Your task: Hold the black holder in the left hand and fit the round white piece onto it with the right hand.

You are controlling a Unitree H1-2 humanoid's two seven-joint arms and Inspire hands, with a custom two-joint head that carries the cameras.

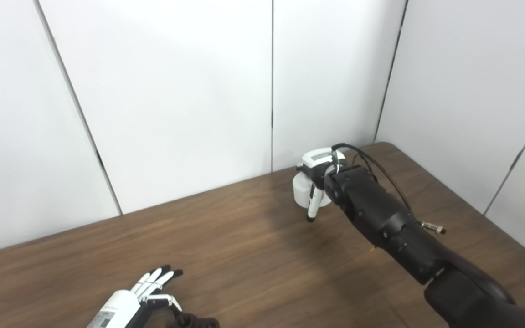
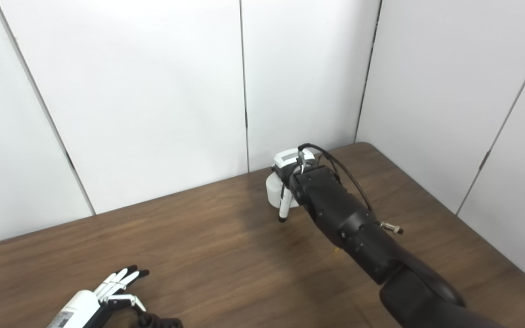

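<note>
The round white piece (image 1: 300, 190) is at the far side of the table, near the wall. My right hand (image 1: 321, 175) is wrapped round it from the right, thumb pointing down across its front, and hides most of it. I cannot tell whether the piece rests on the wood or hangs just above it. At the bottom left my left hand (image 1: 153, 289) lies low over the table with fingers stretched forward and apart. A black part, probably the black holder (image 1: 197, 322), shows just right of its thumb and is cut off by the picture's bottom edge.
The brown wooden table (image 1: 226, 246) runs from the near edge to white wall panels (image 1: 176, 100) at the back and right. My right forearm (image 1: 390, 223) with a looping black cable crosses the right half of the table.
</note>
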